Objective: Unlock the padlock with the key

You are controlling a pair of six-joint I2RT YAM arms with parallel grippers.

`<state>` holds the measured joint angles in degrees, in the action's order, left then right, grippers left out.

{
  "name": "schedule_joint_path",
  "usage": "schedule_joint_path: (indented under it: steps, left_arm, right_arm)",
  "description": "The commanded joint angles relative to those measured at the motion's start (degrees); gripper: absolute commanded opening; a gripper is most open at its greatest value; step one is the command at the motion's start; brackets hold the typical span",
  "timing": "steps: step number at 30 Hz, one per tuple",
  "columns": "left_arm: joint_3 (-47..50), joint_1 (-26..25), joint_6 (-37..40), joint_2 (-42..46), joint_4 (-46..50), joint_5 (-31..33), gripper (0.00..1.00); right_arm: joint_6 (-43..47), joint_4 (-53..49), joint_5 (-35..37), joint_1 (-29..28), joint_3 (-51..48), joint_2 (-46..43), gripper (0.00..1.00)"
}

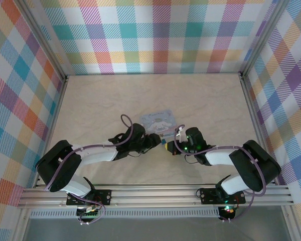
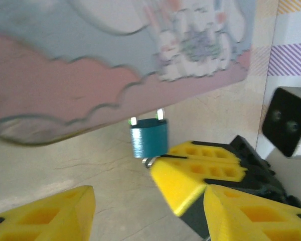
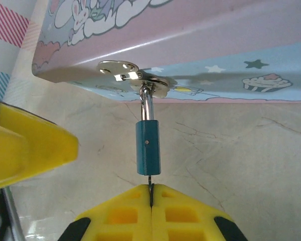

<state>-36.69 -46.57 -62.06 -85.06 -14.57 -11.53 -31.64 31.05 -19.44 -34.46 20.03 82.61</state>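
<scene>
Most of key [image 3: 150, 182] hidden in right gripper [image 3: 151, 195]; tin [image 2: 90, 75] blurred, cropped

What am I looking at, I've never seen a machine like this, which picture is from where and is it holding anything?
These are two robot arms on a table. The overhead picture shows the left arm and right arm meeting at a pale blue cartoon tin. The other two pictures come from cameras on each wrist, yellow jaws at the bottom. A small teal padlock is hooked through the tin's clasp. The right jaws are shut on a thin key touching the padlock's underside. The left jaws stand open nearby, holding nothing.
</scene>
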Motion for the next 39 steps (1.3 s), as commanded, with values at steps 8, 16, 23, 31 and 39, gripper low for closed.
schedule_joint_path:
  steps: [8, 16, 23, 31, 39]
  left_arm:
    - [3.5, -0.5, -8.1, -4.5, -18.7, -0.6, 0.46]
    - [2.8, -1.3, -10.4, -8.5, -22.0, -0.5, 0.43]
    - [1.6, -1.8, -11.1, -11.1, -22.4, -0.7, 0.43]
    - [0.3, -2.7, -12.9, -14.9, -25.4, -0.8, 0.39]
    - [0.6, -3.0, -14.7, -16.1, -25.8, 0.1, 0.43]
  right_arm:
    - [-6.9, -4.2, -2.3, 0.0, 2.5, -1.2, 0.0]
    - [-10.3, -4.2, -2.8, 0.0, 3.2, -1.2, 0.0]
    - [-13.5, -3.9, -3.1, 0.0, 4.0, -1.0, 0.0]
    - [-17.6, -3.2, -2.9, 0.0, 4.1, -0.7, 0.0]
    - [-21.2, -1.1, -2.3, 0.0, 3.9, 0.8, 0.0]
